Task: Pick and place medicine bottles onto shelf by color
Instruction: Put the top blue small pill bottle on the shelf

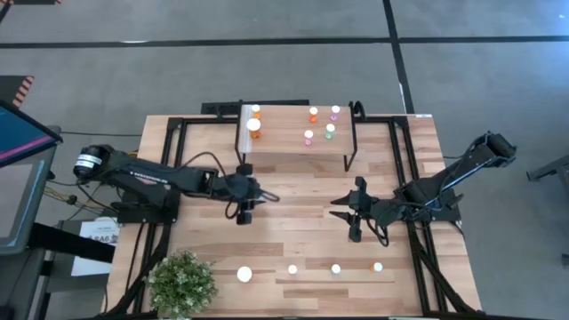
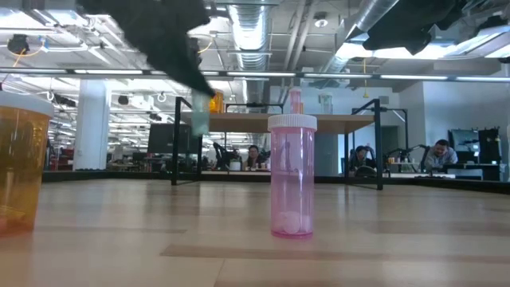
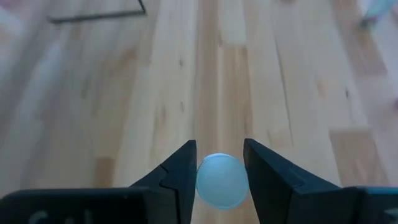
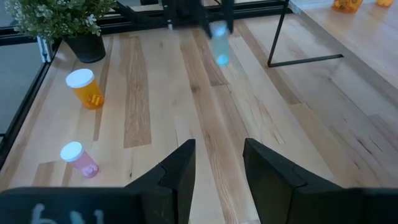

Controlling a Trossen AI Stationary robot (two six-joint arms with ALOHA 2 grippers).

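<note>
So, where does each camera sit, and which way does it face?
High view: above the table, facing straight down; shows left tool and right tool.
Low view: at tabletop height, facing the pink bottle and shelf; a dark arm above.
Left wrist view: facing down on a green bottle between its fingers.
Right wrist view: facing across to the plant; own open fingers.
Shared: low and right wrist views show that bottle.
</note>
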